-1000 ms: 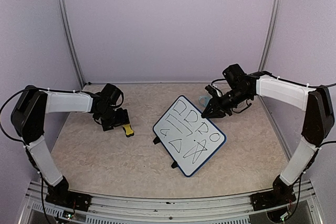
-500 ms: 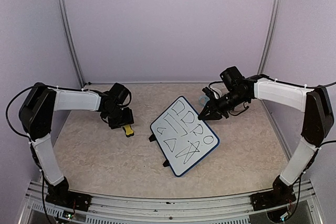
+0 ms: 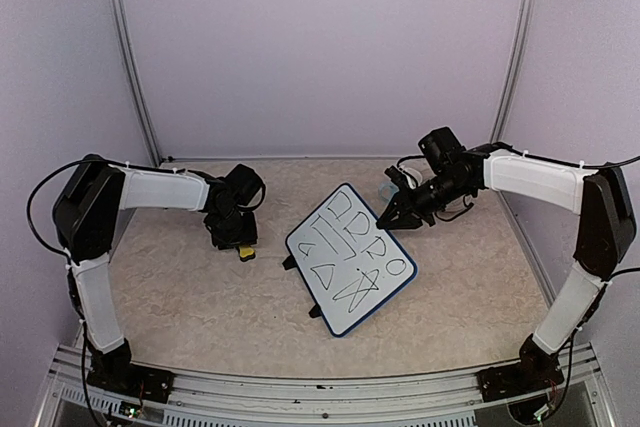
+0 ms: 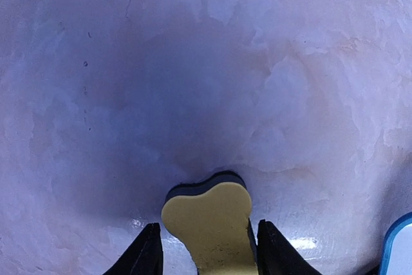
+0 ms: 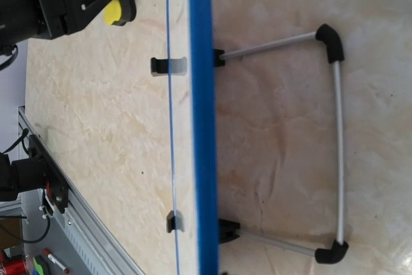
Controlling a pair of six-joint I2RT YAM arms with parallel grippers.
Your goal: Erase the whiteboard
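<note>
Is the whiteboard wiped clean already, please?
No, black scribbles cover much of the whiteboard in the top view.

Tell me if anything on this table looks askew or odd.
The whiteboard sits skewed, its edges diagonal to the table, and it is covered in black scribbles. Nothing looks spilled or broken.
</note>
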